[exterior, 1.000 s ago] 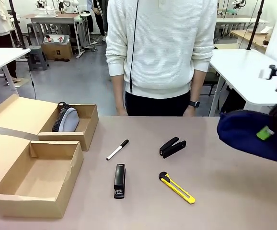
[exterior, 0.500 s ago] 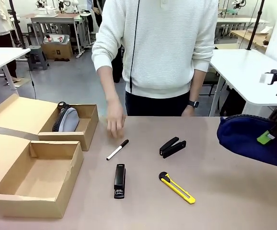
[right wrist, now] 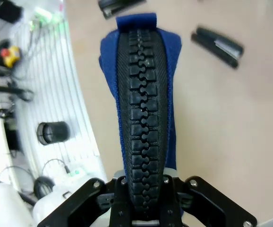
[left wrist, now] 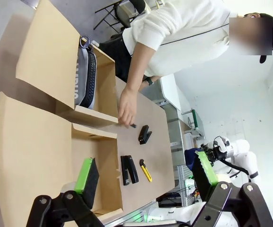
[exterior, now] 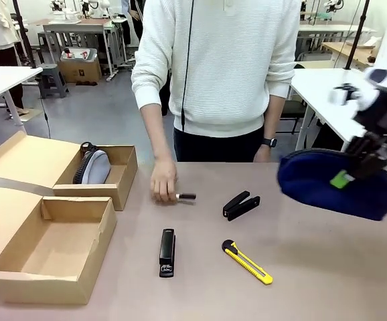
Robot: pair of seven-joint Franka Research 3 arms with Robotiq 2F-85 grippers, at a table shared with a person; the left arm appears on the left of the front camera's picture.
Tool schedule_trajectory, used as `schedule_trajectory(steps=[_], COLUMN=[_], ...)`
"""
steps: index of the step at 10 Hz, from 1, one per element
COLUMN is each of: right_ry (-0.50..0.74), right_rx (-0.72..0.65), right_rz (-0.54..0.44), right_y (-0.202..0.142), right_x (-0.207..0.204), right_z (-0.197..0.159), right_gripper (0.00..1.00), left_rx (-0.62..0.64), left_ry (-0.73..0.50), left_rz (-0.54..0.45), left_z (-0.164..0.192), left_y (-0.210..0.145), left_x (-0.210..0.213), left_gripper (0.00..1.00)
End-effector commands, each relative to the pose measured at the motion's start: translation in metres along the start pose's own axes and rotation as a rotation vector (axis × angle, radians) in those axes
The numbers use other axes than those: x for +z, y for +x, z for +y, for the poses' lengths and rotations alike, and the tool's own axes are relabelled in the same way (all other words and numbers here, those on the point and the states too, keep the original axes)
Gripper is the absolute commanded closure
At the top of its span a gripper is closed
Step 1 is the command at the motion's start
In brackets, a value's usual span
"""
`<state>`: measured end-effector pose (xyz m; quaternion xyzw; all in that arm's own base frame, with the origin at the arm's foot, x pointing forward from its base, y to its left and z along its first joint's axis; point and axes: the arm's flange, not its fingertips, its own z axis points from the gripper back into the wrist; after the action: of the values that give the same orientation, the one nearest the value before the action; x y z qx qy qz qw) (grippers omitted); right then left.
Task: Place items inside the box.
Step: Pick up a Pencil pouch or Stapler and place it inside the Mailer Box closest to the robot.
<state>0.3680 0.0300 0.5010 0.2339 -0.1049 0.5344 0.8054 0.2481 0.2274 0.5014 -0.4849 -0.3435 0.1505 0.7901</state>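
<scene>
You see the box point(exterior: 46, 284) at the counter's point(exterior: 314, 267) near-left corner, lid thrown open, bare cardboard floor showing. Your left gripper point(left wrist: 145, 171) hangs over it, fingers spread wide. Behind it the smaller box point(exterior: 123, 177) holds a grey pouch point(exterior: 94, 167) on edge. Your right gripper point(right wrist: 143, 184) pinches the navy zip pouch point(exterior: 327, 184) along its zipper, aloft at the right, well apart from the box. A closed black stapler point(exterior: 167, 252), a gaping black stapler point(exterior: 241, 205) and the utility knife point(exterior: 247, 262) lie mid-counter. A person's hand point(exterior: 163, 182) grips the marker point(exterior: 185, 196).
</scene>
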Motion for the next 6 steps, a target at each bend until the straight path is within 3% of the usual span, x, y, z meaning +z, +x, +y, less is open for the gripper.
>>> schedule_trajectory(steps=[1,6], right_ry=[-0.013,-0.045], right_rx=[-0.054,-0.085], right_rz=[-0.093,-0.051], right_y=[-0.049,-0.030], right_x=[0.016,0.003], right_z=[0.002,-0.005], right_gripper=[0.92,0.92], left_rx=[-0.022,-0.022], left_ry=[-0.024,-0.024], left_rz=[-0.014,-0.014], left_z=[0.000,0.000], left_y=[0.001,0.001], left_x=[-0.001,-0.001], left_gripper=[0.00,0.00])
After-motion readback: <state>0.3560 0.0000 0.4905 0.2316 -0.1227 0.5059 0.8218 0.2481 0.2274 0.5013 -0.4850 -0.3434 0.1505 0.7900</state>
